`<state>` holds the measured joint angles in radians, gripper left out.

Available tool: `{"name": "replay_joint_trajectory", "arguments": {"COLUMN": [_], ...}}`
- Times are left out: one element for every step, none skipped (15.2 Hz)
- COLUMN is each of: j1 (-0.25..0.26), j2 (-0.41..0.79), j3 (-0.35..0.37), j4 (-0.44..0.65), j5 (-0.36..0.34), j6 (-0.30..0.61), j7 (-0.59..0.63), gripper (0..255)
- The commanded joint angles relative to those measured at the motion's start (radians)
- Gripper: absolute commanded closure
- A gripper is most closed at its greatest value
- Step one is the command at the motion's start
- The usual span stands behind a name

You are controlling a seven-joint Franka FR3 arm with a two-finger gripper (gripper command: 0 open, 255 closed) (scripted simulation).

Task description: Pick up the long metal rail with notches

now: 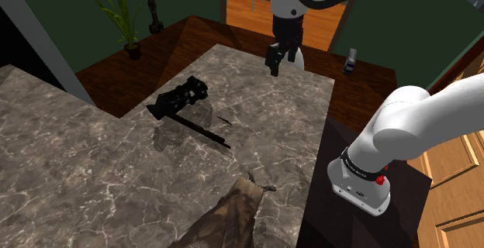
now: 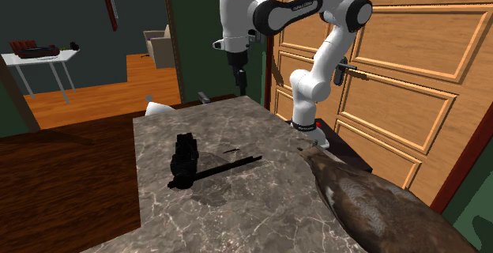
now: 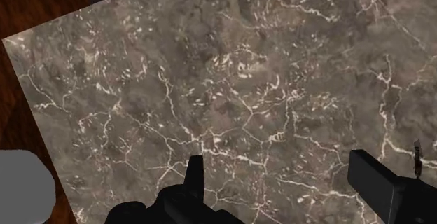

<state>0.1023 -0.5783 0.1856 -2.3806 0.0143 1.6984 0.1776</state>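
The long rail is a thin black strip lying flat on the marble counter, one end beside a chunky black object. In the second exterior view the rail runs from that object toward the view's right. My gripper hangs open well above the counter's far end, away from the rail, and holds nothing. It points straight down in the second exterior view. In the wrist view my gripper has its two black fingers wide apart over bare marble.
A brown feathered shape lies at the counter's near edge by the stand. A small dark sliver lies close to the rail. A white rounded thing sits past the counter's far edge, above dark wood floor.
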Motion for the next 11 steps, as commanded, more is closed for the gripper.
{"name": "replay_joint_trajectory", "arguments": {"j1": [0.017,0.023,0.030,0.036,0.042,0.047,0.053,0.058,0.063,0.068,0.074], "j2": [0.055,0.082,0.109,0.138,0.167,0.196,0.227,0.258,0.289,0.322,0.355], "j3": [0.040,0.059,0.077,0.095,0.113,0.131,0.148,0.166,0.183,0.200,0.216], "j4": [0.024,0.037,0.050,0.064,0.079,0.095,0.113,0.131,0.150,0.170,0.191], "j5": [0.012,0.015,0.017,0.017,0.017,0.015,0.012,0.008,0.002,-0.005,-0.014], "j6": [0.029,0.042,0.055,0.068,0.081,0.092,0.103,0.114,0.124,0.133,0.141], "j7": [0.035,0.050,0.066,0.082,0.098,0.114,0.131,0.148,0.166,0.184,0.202], "gripper": [0,0,0,0,0,0,0,0,0,0,0]}}
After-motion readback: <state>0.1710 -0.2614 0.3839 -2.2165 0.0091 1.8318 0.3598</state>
